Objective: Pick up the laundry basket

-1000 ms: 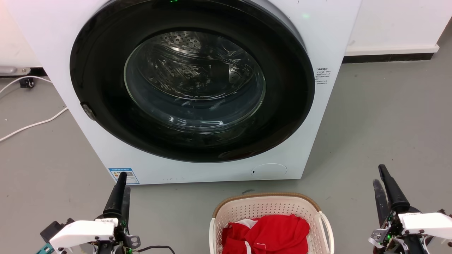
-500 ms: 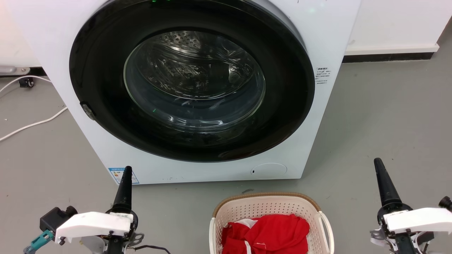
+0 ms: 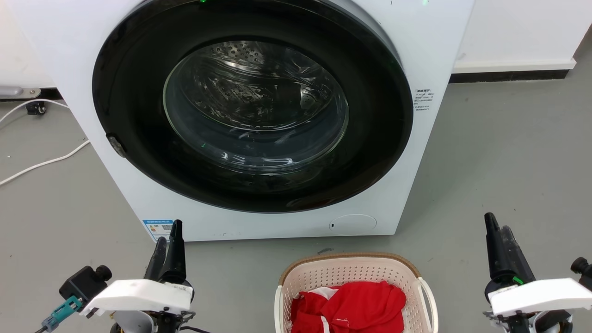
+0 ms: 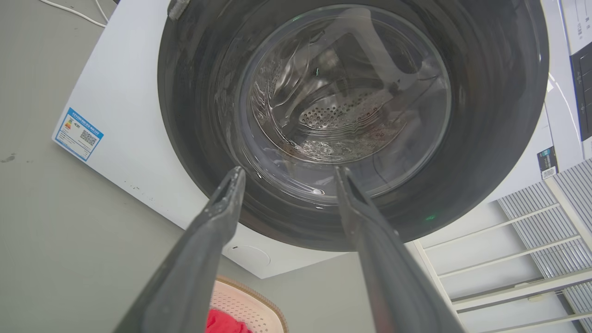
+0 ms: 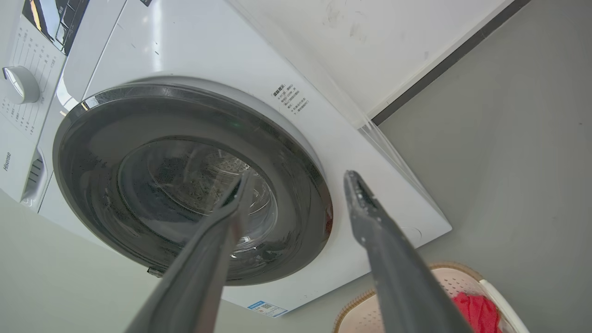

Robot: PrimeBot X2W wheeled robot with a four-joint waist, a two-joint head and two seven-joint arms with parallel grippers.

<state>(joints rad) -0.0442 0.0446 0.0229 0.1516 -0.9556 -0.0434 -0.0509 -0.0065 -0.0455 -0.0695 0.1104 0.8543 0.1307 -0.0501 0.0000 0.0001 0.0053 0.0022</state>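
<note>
Our left gripper [image 3: 169,238] and right gripper [image 3: 497,224] hang spread and empty, bare grey floor [image 3: 504,166] parting each from the cream-white perforated plastic laundry basket [image 3: 347,272] between them, white washing machine [image 3: 277,227] ahead.

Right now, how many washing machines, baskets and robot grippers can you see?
Washing machine: 1
Laundry basket: 1
Grippers: 2, the left gripper and the right gripper, both open
Total: 4

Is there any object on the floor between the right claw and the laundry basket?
Nothing visible: only bare grey floor lies between the right claw and the cream-white perforated plastic laundry basket.
</note>
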